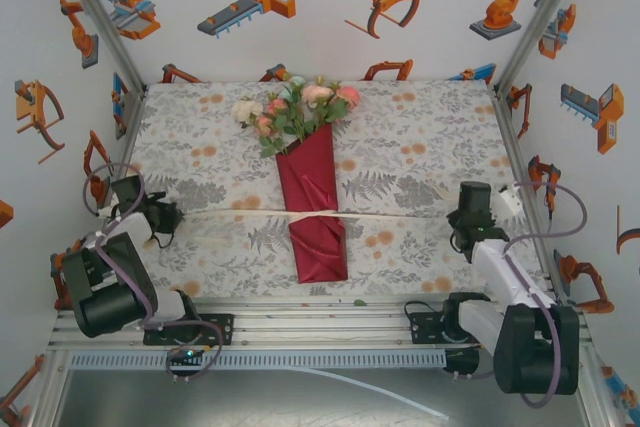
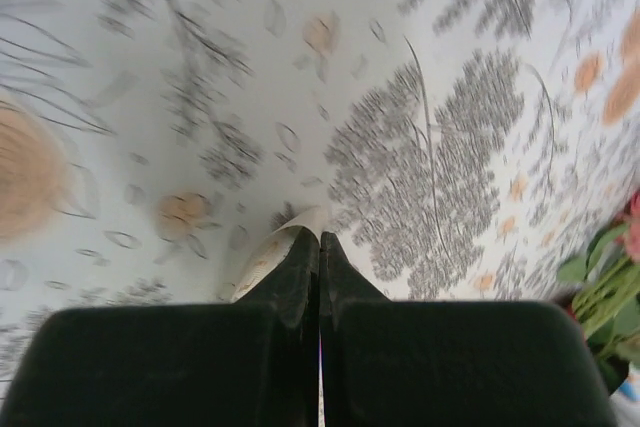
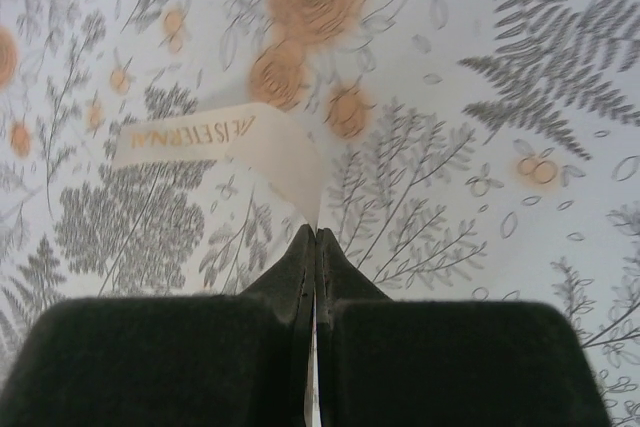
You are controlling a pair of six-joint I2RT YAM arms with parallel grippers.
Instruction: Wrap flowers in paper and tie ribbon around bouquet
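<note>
With left gripper [image 2: 320,239] and right gripper [image 3: 315,232] each clenched on the thin cream ribbon [image 3: 220,142], cross its ends evenly over the burgundy-papered rose bouquet [image 1: 315,197].

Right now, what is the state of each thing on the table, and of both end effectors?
flowers: lying flat, stems wrapped in the paper
paper: folded into a cone around the stems
ribbon: pulled straight across the paper, held at both ends, no knot visible
left end effector: shut on one ribbon end
right end effector: shut on the other ribbon end
</note>
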